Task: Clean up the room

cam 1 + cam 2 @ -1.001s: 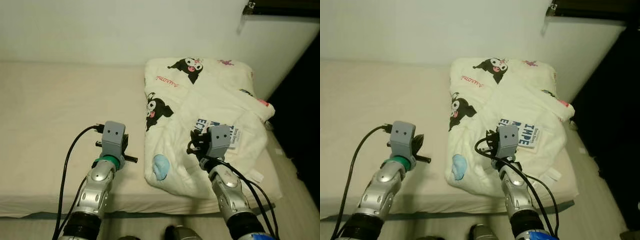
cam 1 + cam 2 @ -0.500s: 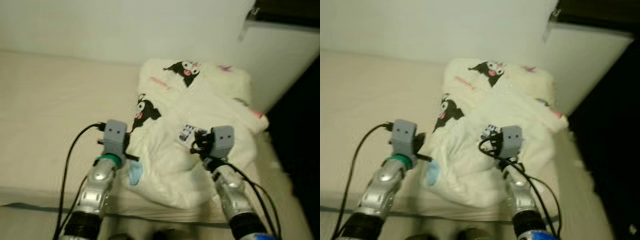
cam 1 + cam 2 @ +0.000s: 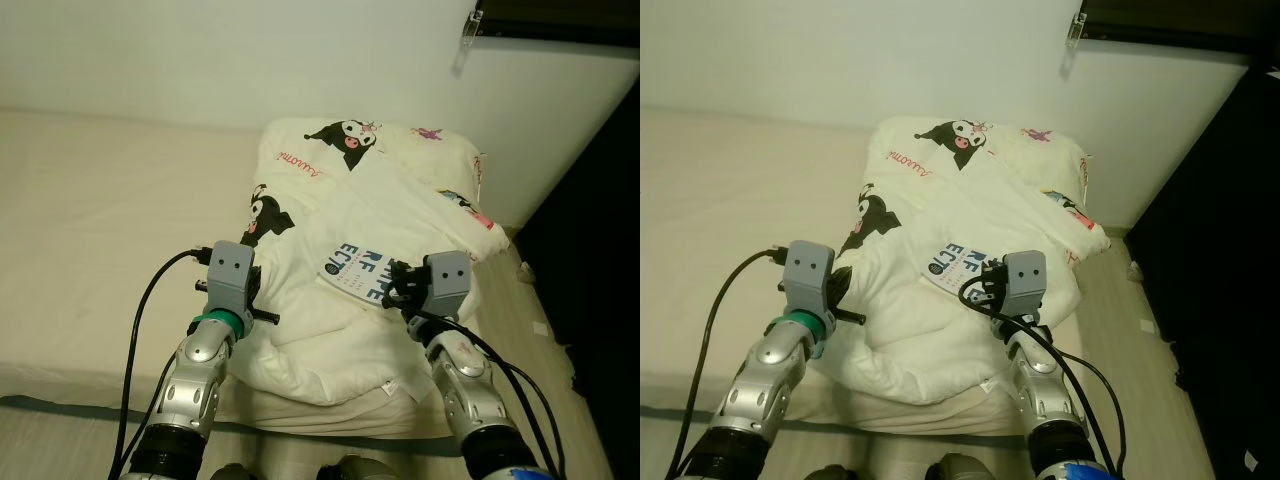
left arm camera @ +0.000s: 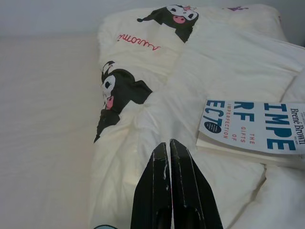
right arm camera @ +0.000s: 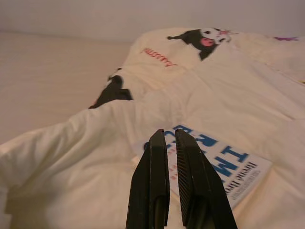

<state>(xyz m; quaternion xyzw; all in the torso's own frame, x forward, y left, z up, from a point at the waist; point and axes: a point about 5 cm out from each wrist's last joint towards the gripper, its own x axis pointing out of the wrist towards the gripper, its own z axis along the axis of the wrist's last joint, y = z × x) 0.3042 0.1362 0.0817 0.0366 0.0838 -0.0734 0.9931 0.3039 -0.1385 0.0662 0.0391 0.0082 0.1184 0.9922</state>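
Pale wall (image 3: 250,60) behind; dark shelf (image 3: 560,20) mounted high.

Book (image 4: 252,126) title wholly in frame in left wrist view; small print illegible. In right wrist view, right gripper (image 5: 171,138) fingers cover part of book cover. Head views: right wrist camera housing (image 3: 447,285) hides book's near corner. Bed (image 3: 90,240) extends past frame.

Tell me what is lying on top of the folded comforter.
A white book with blue lettering lies face up on the comforter, ahead of the right gripper. The bed under the comforter is covered.
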